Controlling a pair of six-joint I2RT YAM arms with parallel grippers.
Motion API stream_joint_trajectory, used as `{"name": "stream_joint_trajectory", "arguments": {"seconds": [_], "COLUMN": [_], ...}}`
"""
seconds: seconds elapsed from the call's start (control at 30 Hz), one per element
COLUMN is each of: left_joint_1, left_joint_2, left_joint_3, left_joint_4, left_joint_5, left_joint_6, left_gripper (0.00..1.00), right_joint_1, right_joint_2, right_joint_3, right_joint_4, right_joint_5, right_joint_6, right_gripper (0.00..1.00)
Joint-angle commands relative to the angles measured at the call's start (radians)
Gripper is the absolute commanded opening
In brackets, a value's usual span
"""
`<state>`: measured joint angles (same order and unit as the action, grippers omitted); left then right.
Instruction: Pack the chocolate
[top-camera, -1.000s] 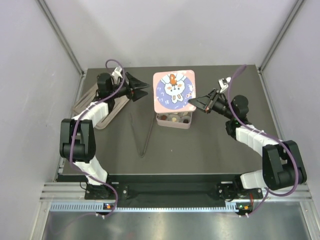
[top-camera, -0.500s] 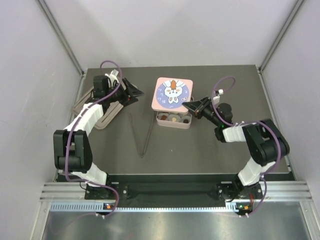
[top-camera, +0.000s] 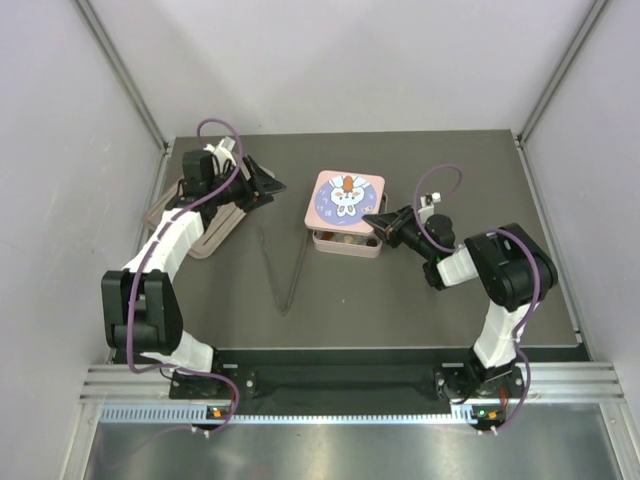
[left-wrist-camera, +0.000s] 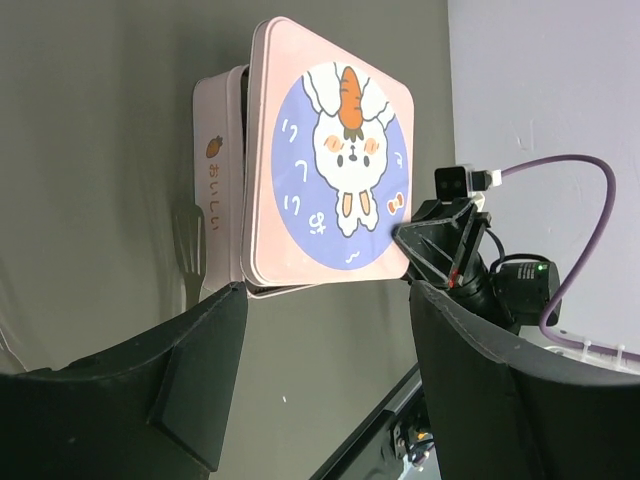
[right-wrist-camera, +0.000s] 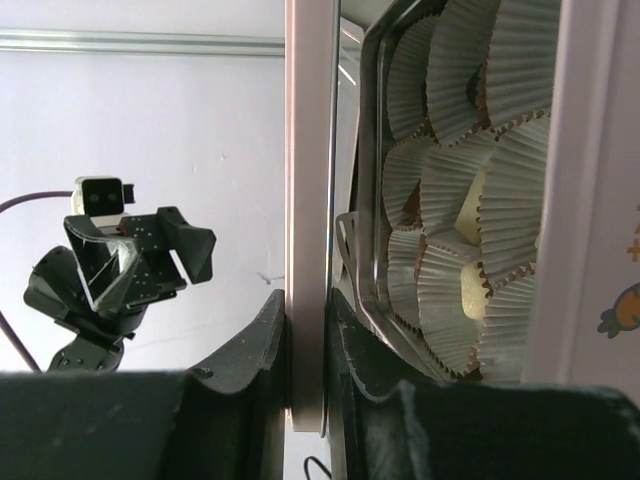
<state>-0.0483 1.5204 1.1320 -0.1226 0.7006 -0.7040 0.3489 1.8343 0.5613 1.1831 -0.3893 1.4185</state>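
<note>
Chocolate (right-wrist-camera: 468, 218) is clear only from the right wrist: two cream pieces in cups (right-wrist-camera: 440, 160). Right gripper (right-wrist-camera: 308, 322) pinches the lid (right-wrist-camera: 308, 140), left gripper (top-camera: 270, 186) gapes empty.

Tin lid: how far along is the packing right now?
Done: chocolate sits in the paper cups inside the tin. In hand: the right gripper has its fingers pinched on the lid edge, lid tilted above the tin, front cups showing. Remaining: seat the lid, release. The left gripper is open, apart.

Obs: square pink metal lid (left-wrist-camera: 335, 170) shows blue disc, white rabbit, orange carrot. Side of pale pink tin base (left-wrist-camera: 213, 200): orange carrot mark. Pleated white paper cups (right-wrist-camera: 440, 190); chocolate (right-wrist-camera: 470, 215) inside is cream-white and brown.
</note>
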Motion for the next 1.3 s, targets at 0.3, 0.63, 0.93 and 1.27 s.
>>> {"name": "stream_joint_trajectory", "arguments": {"seconds": [0.3, 0.63, 0.93, 1.27], "left_joint_1": [-0.001, -0.001, -0.005, -0.012], "left_joint_2": [-0.042, -0.039, -0.034, -0.029], "left_joint_3": [-0.008, -0.005, 0.003, 0.008], "left_joint_4": [0.008, 0.009, 0.005, 0.005], "left_joint_5": [0.008, 0.010, 0.011, 0.010], "left_joint_6": [0.028, 0.028, 0.028, 0.026], "left_gripper": [0.71, 0.70, 0.70, 0.70], "right_joint_1": [-0.013, -0.030, -0.051, -0.071], "right_joint_2": [0.032, 0.057, 0.063, 0.066], "right_joint_3": [-0.038, -0.054, -0.066, -0.081], "right_joint_4": [0.112, 0.139, 0.158, 0.148], "right_joint_5": [-0.006, -0.042, -0.066, -0.102], "right_joint_6": [0.010, 0.028, 0.034, 0.036], "right_gripper": [0.00, 0.00, 0.00, 0.00]}}
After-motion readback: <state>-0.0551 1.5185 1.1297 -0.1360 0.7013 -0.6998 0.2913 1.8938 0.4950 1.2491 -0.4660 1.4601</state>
